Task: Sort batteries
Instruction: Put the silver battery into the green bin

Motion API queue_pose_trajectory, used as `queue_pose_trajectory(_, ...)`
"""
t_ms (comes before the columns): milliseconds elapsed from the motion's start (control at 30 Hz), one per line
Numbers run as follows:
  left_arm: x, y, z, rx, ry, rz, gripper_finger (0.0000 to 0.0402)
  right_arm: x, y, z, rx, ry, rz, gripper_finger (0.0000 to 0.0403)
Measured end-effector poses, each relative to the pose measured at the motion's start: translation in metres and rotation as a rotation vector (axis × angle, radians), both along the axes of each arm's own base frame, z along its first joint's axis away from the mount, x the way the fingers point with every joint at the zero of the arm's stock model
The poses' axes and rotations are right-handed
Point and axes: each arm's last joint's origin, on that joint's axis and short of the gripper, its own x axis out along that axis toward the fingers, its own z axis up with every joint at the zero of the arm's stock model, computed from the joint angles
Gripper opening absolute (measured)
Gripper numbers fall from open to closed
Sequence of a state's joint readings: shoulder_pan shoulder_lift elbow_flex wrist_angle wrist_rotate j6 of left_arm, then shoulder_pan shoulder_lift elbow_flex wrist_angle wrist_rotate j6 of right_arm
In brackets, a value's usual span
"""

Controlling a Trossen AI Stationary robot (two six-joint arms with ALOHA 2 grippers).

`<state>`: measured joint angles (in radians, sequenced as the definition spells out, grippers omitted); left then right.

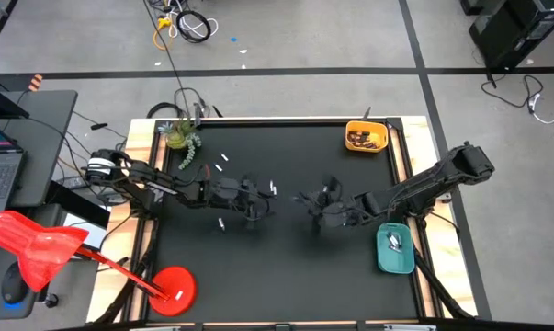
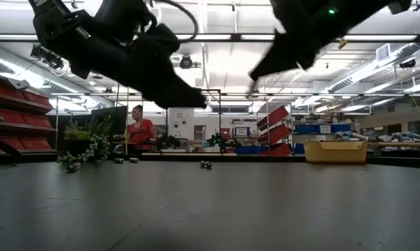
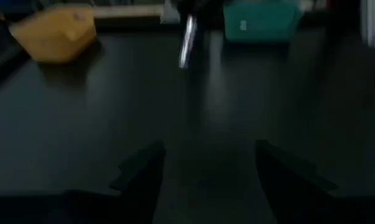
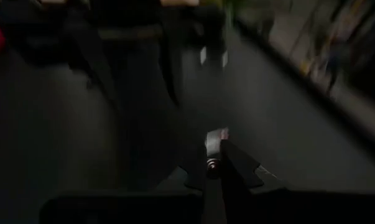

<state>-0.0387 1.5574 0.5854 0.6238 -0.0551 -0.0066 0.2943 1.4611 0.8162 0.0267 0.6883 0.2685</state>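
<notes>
Workshop: storage shelves (image 2: 279, 129), strip lights (image 2: 349, 73).

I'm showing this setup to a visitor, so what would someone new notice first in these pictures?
Two dark arms meet over the middle of the black table, the right gripper shut on a small silvery battery and the left gripper open. Next come the colours: a yellow tray at the far right corner and a teal tray on the right edge.

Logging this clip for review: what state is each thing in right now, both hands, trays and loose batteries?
Left hand: open, empty, above the mat.
Right hand: shut on a silvery battery.
Yellow tray: upright at the far right corner, holding dark batteries.
Teal tray: upright at the right edge, holding silvery batteries.
Loose batteries: lying scattered on the mat.
</notes>
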Motion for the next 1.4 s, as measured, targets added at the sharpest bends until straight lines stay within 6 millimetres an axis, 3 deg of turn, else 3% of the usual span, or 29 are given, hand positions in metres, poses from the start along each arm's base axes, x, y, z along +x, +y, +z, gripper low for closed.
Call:
queue_pose_trajectory(200,-0.003,-0.001,-0.007,0.009,0.083,-0.005,0.0252,-0.037,0.000,0.001,0.319,0.189,-0.045,0.0026)
queue_pose_trajectory(500,-0.001,-0.001,-0.002,0.034,0.025,-0.014,0.0252,-0.082,0.008,0.007,0.768,0.495,-0.073,0.0026)
queue_pose_trajectory(633,-0.001,-0.001,-0.002,0.034,0.017,-0.014,0.0252,-0.100,0.017,0.005,0.931,0.657,-0.164,0.0026)
queue_pose_trajectory(833,-0.001,-0.001,-0.002,0.029,0.017,-0.012,0.0252,-0.131,0.022,0.001,1.014,0.933,-0.478,0.0026)
queue_pose_trajectory(1000,-0.001,0.000,-0.002,0.009,0.023,0.010,0.0252,-0.149,0.021,0.001,0.924,1.021,-0.663,0.0050)
queue_pose_trajectory(1233,-0.001,0.001,-0.002,0.017,0.023,0.051,0.0252,-0.147,0.027,0.001,0.945,0.992,-0.650,0.0119)
queue_pose_trajectory(1400,-0.001,0.001,-0.002,0.015,0.024,0.052,0.0252,-0.144,0.031,0.010,1.042,1.047,-0.638,0.0134)
